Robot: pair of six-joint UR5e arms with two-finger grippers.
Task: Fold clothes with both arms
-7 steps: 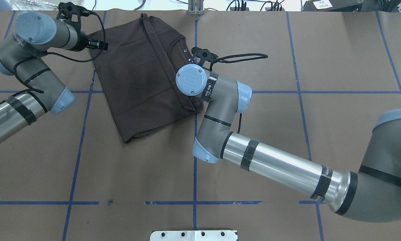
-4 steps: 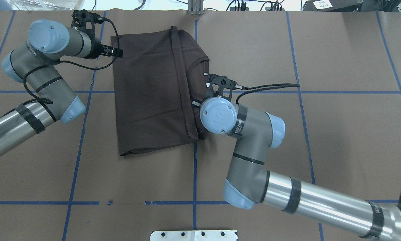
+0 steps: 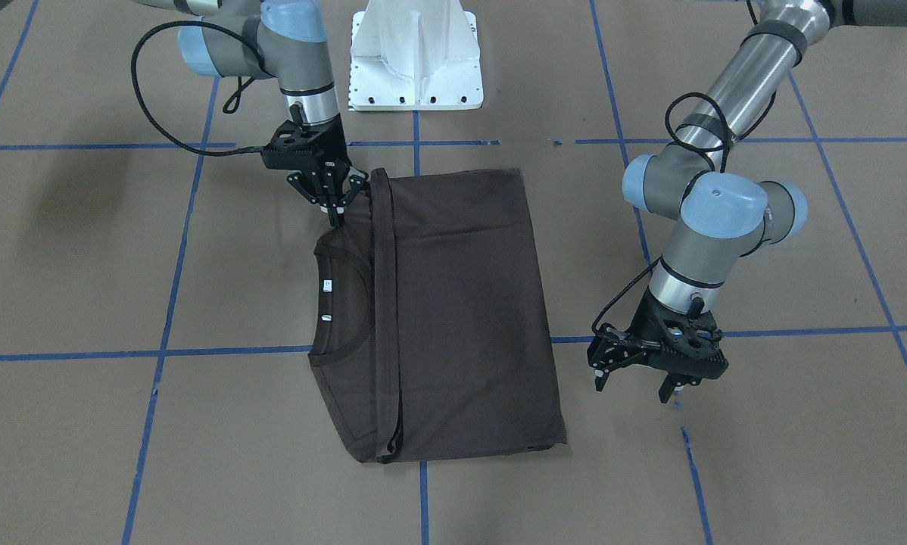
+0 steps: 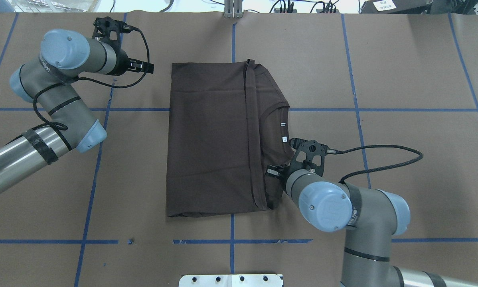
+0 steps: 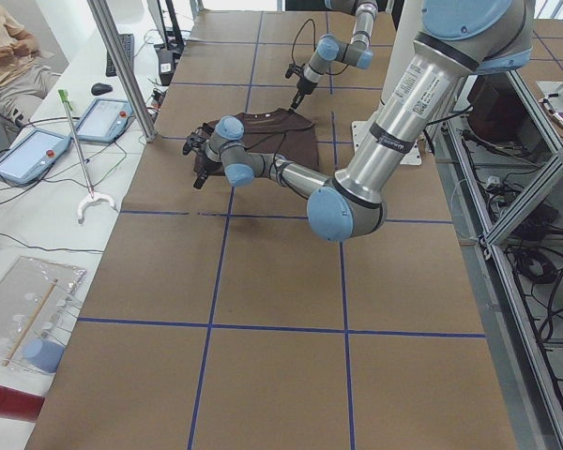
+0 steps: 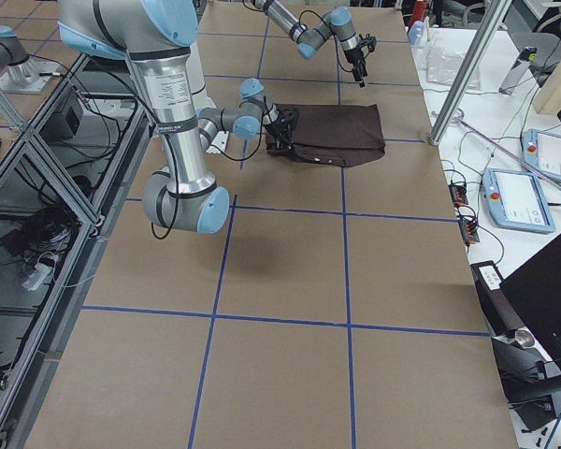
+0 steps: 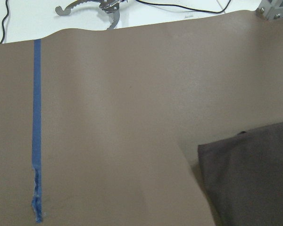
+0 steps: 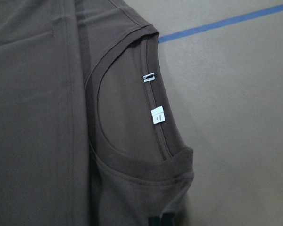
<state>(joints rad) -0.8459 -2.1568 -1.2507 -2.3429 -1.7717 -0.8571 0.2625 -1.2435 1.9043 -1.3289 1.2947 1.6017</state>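
The dark brown T-shirt [image 4: 211,139] lies folded flat at mid-table, with a long fold ridge and the collar with white tags [image 4: 283,138] toward my right side. My right gripper [image 4: 274,172] is shut on the shirt's edge just below the collar, and it also shows in the front view [image 3: 338,216]. The right wrist view shows the collar and tags [image 8: 155,115] close up. My left gripper [image 3: 634,384] is open and empty, above the paper a short way off the shirt's far left corner [image 4: 174,65]. The left wrist view shows that corner [image 7: 254,183].
Brown paper with blue tape lines [image 4: 91,171] covers the table. The white bolted pedestal base [image 3: 416,60] stands at the robot's side. My right arm's wrist [image 4: 326,207] hangs beside the shirt's near right corner. A grabber tool [image 7: 89,5] lies beyond the far edge.
The shirt has slid and turned to the right and toward the robot, held by my right gripper. My left gripper now sits apart from the shirt's corner, which moved on past it.
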